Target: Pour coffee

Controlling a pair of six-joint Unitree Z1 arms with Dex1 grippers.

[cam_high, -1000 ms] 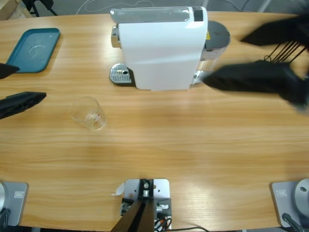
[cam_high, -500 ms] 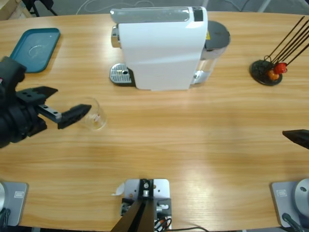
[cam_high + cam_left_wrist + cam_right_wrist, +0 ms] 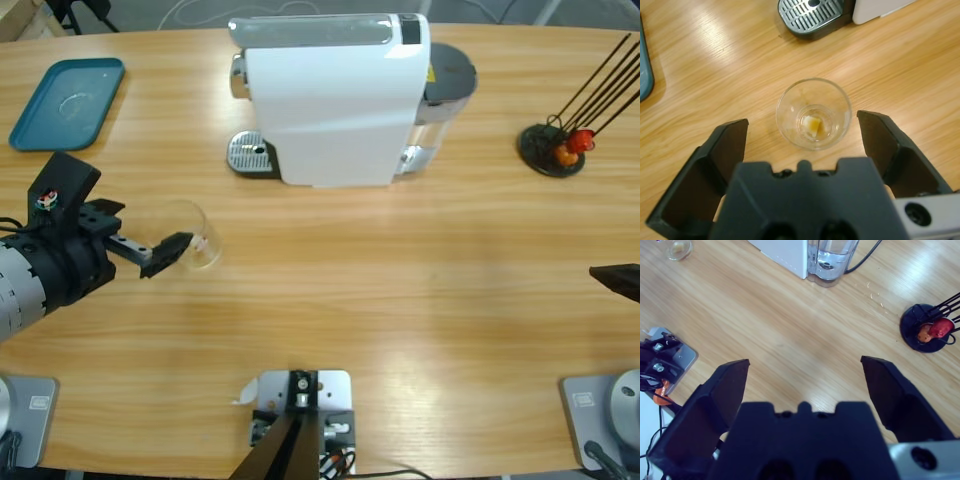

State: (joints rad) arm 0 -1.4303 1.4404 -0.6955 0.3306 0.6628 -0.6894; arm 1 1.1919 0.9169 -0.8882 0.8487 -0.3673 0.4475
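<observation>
A teal tray (image 3: pixel 66 103) lies at the tabletop's (image 3: pixel 400 300) far left corner. Below it, the left gripper (image 3: pixel 168 235) comes in from the left edge with its jaws apart on either side of a small clear glass (image 3: pixel 186 233), not touching it as far as the left wrist view shows. The glass (image 3: pixel 813 113) stands upright on bare wood, left of the middle and in front of the machine's drip grate (image 3: pixel 810 11). At its bottom sits only a small yellow-and-white piece; the glass holds no dark liquid that can be made out.

The white coffee machine (image 3: pixel 335 100) stands at the far edge near the middle, its metal drip grate (image 3: pixel 250 155) pointing left and a clear water tank (image 3: pixel 440 95) on its right side. Near the far right corner is a black round stand (image 3: pixel 550 150) with thin rods and red and orange pieces. The right gripper (image 3: pixel 805 380) hangs over bare wood at the right edge, jaws wide apart, holding nothing.
</observation>
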